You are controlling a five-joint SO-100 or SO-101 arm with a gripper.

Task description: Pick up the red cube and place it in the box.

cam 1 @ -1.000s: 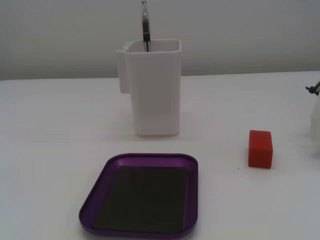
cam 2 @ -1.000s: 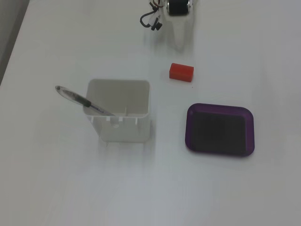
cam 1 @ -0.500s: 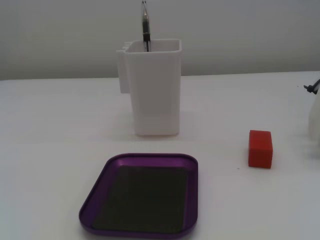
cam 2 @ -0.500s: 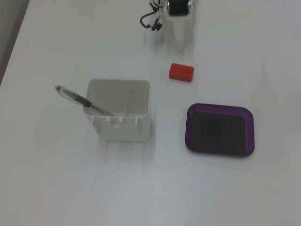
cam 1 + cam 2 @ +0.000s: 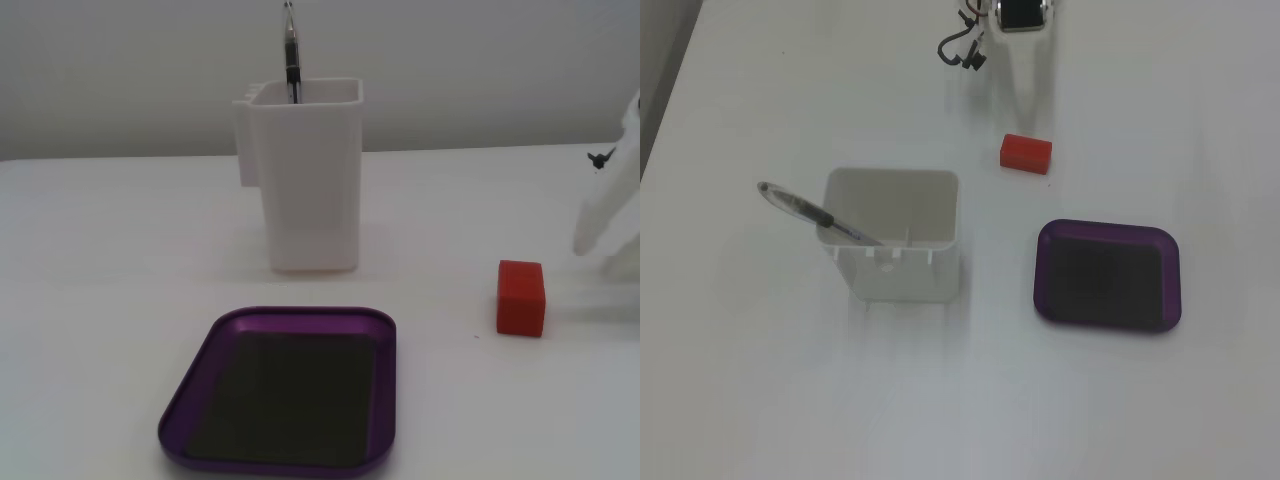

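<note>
The red cube (image 5: pixel 521 297) sits on the white table, right of the purple box (image 5: pixel 300 314), a shallow tray with a dark floor and nothing in it. In the top-down fixed view the cube (image 5: pixel 1026 153) lies above and left of the box (image 5: pixel 1041 272). My white gripper (image 5: pixel 1032 115) points down toward the cube from the top edge and stops just short of it. In the other fixed view the gripper (image 5: pixel 600 248) shows at the right edge, behind and right of the cube. It blends with the white table, so I cannot tell how the jaws stand. It holds nothing.
A tall white container (image 5: pixel 305 175) with a pen (image 5: pixel 291 50) in it stands behind the box. In the top-down fixed view the container (image 5: pixel 895 262) is left of the box, with the pen (image 5: pixel 810 213) leaning left. A dark cable (image 5: pixel 962 50) hangs by the arm.
</note>
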